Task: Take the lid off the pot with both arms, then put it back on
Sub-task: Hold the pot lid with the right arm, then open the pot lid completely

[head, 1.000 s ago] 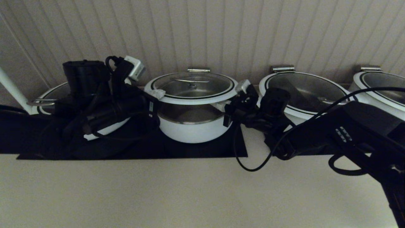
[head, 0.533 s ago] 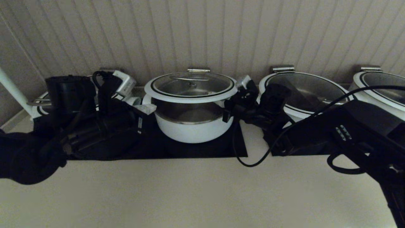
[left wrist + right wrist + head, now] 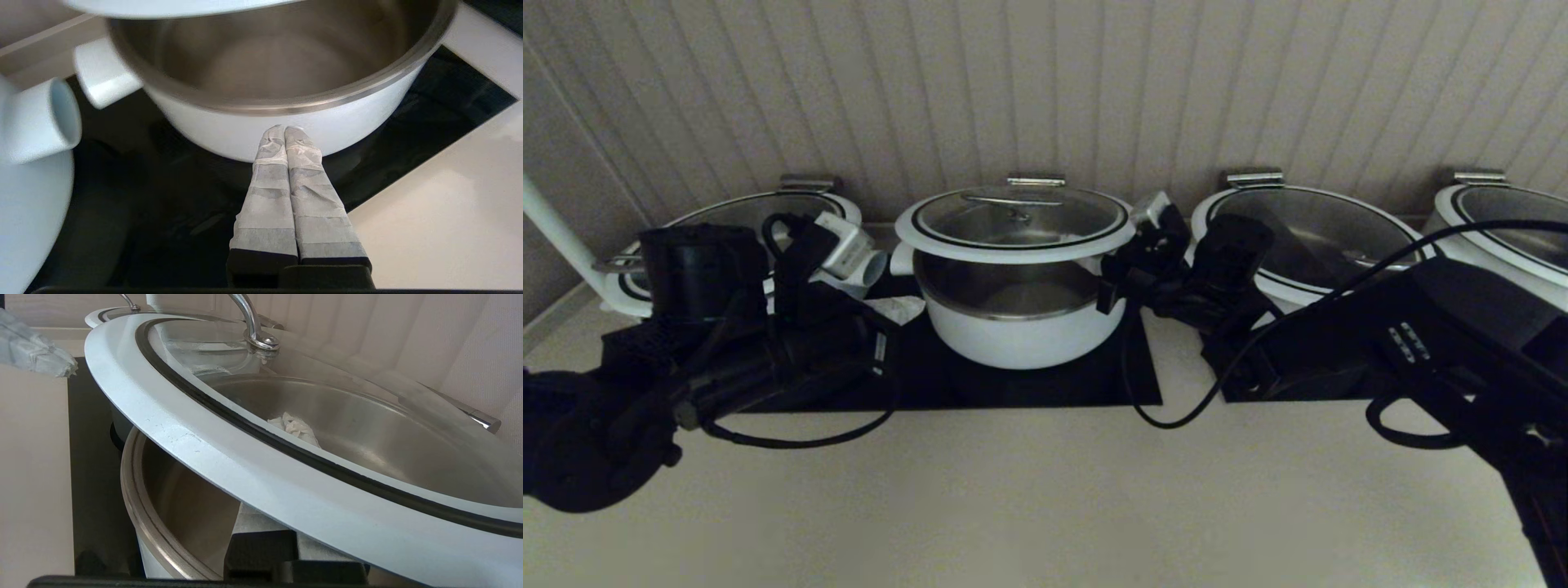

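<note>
The white pot with a steel inside stands on a black mat. The glass lid with its steel hook handle hangs raised above the pot's rim. My right gripper is shut and reaches under the lid's right rim; the rim rests on its taped fingers, and its tips show through the glass. My left gripper is shut and empty, low at the pot's left side, with its tips close to the pot's white wall.
Wider white pots with lids stand to the left, right and far right along the ribbed wall. The left pot's tube handle lies close to my left gripper. The cream counter stretches in front.
My left gripper has drawn away from under the lid's left rim, leftward and down to beside the pot. The lid stays raised on the right gripper.
</note>
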Controlling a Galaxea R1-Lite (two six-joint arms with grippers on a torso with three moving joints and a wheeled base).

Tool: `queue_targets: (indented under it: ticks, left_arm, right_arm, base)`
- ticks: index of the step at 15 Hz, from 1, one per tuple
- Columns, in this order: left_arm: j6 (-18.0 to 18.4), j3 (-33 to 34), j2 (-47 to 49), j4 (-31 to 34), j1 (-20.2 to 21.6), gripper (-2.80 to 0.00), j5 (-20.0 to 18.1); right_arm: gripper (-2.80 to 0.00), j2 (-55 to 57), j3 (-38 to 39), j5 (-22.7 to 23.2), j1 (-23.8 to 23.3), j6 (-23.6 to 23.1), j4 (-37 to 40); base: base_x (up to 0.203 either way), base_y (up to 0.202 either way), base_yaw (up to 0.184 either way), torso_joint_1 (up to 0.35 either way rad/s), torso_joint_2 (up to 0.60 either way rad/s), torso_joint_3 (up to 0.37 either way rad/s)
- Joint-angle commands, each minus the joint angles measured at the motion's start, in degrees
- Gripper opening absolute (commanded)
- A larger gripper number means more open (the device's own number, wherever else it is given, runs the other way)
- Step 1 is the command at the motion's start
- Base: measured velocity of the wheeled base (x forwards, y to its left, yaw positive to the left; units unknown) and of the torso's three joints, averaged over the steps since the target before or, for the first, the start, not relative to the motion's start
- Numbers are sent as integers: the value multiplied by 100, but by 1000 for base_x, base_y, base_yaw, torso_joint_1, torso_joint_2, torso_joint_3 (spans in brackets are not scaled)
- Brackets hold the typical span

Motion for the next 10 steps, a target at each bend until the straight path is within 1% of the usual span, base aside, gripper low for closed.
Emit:
queue_targets:
  ticks: [1, 4, 8, 10]
  left_arm:
    - [-3, -94, 91, -25, -168, -280, 0]
    - [-10, -394, 265, -28, -459, -280, 70]
    - [-88, -710, 554, -41, -522, -280, 209]
    - [-124, -836, 749, -247, -535, -280, 271]
  right_arm:
    - [-280, -9, 1, 19, 3, -8, -35]
    - [-280, -9, 1, 19, 3, -8, -35]
    - [-280, -18, 10, 19, 3, -8, -44]
    - [-280, -18, 10, 19, 3, -8, -44]
  base:
    - [0, 0, 0, 0, 0, 0]
    - [0, 0, 0, 0, 0, 0]
    - [0, 0, 0, 0, 0, 0]
    - [0, 0, 0, 0, 0, 0]
